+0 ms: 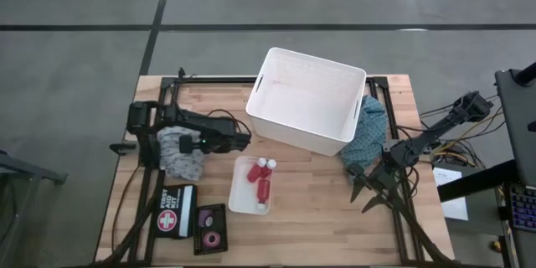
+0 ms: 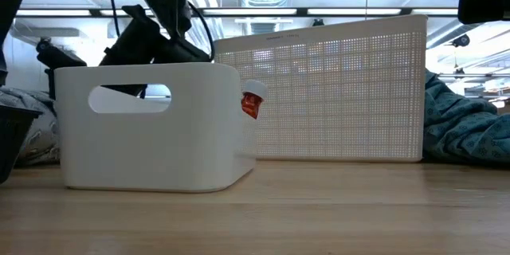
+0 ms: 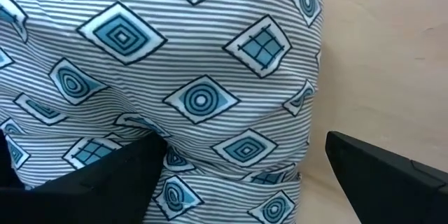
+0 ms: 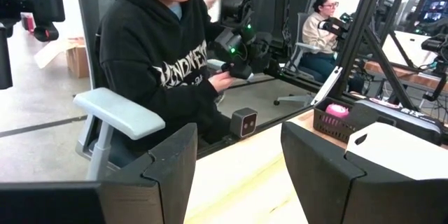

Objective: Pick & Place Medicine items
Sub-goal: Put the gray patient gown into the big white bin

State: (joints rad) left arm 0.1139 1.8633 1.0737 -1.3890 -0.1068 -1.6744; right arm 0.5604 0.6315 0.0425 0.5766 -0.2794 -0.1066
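Three small red bottles with white caps lie in a small white bin at the table's middle; one bottle peeks past the bin in the low view. Pink tape rolls sit in a dark tray at the near left, and they also show in the right wrist view. My left gripper is open, close over a striped cloth with blue diamonds, left of the bin. My right gripper is open and empty at the table's right. My left gripper's open fingers stand low over the patterned cloth, pointing down. I cannot tell whether they touch it.
A big white basket stands at the far middle. A teal cloth lies against its right side. A first-aid pouch lies at the near left. A person in a dark hoodie sits beyond the table's near-left side.
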